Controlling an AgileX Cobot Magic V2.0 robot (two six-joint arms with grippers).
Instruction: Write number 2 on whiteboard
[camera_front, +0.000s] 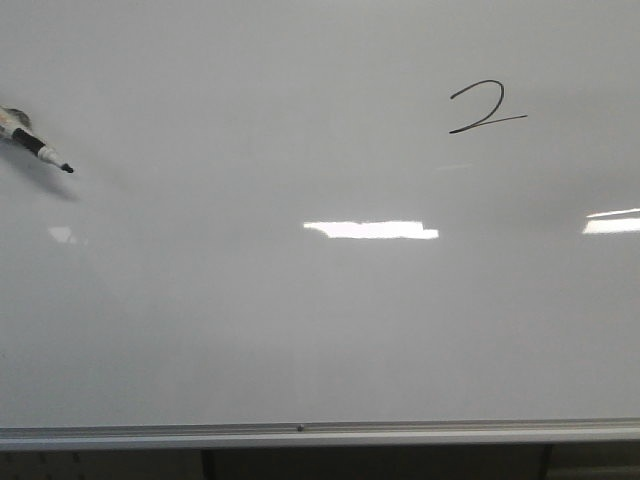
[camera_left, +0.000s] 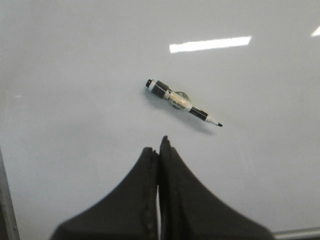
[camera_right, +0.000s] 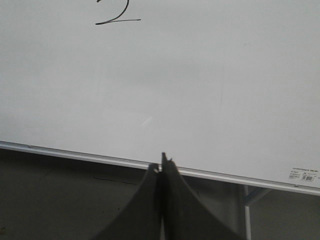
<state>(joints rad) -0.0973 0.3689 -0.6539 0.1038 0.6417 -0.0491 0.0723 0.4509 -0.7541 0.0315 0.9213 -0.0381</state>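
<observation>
The whiteboard (camera_front: 300, 320) fills almost all of the front view, its silver frame running along the bottom, and the writing on it looks finished: the 2 (camera_front: 486, 107) stands in thin black strokes, curved top and long slanted base, high on the board's right part. In the right wrist view the lower half of that figure sits on the board well ahead of the right gripper (camera_right: 162, 162), up and off to one side of its tips, while the frame edge passes just behind the tips themselves. That gripper is closed, jaws pressed together, and holds nothing. The left gripper (camera_left: 159, 147) is likewise closed tight and empty. The marker (camera_left: 182, 101) lies free on the board a little way ahead of the left tips, not touching them, uncapped with its black nib pointing away to one side (in the front view it shows at the far left edge, well apart from the figure). By my judgement the task is done; nothing remains to write, with the pen released.
</observation>
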